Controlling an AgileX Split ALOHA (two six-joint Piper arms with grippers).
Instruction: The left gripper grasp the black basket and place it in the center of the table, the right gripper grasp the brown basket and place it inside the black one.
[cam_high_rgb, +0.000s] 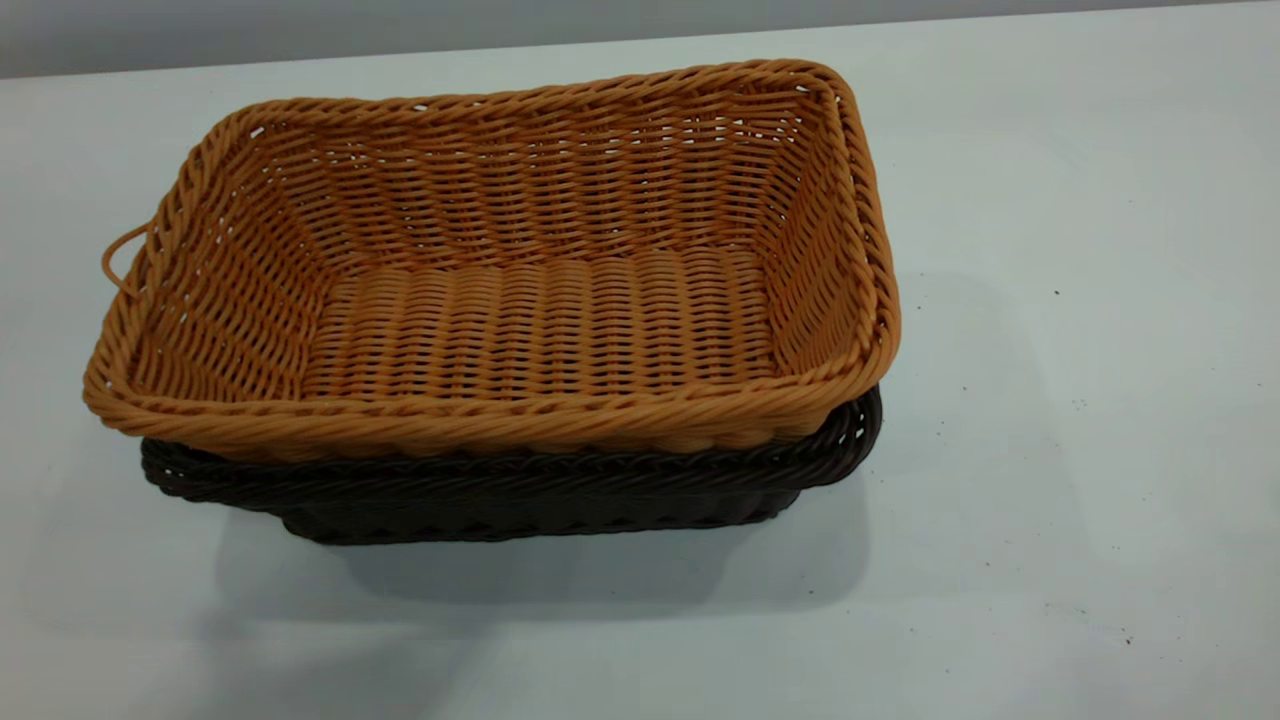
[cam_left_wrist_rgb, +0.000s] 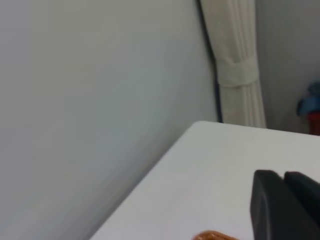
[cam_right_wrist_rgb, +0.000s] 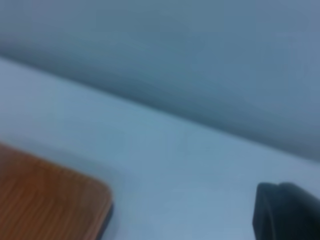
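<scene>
The brown basket (cam_high_rgb: 540, 320) sits nested inside the black basket (cam_high_rgb: 520, 500) near the middle of the table (cam_high_rgb: 1050, 500). Only the black basket's rim and lower wall show beneath it. The brown basket's small loop (cam_high_rgb: 120, 262) points to the left. Neither gripper is in the exterior view. In the left wrist view the left gripper (cam_left_wrist_rgb: 284, 176) is shut and empty above the table, with a bit of the brown basket's rim (cam_left_wrist_rgb: 212, 235) beside it. In the right wrist view the right gripper (cam_right_wrist_rgb: 279, 186) is shut and empty, apart from a corner of the brown basket (cam_right_wrist_rgb: 50, 200).
The table's far edge (cam_high_rgb: 640, 45) meets a grey wall. In the left wrist view a tied pale curtain (cam_left_wrist_rgb: 240, 65) hangs beyond the table corner, with a blue and red object (cam_left_wrist_rgb: 312, 107) farther off. Bare tabletop lies all round the baskets.
</scene>
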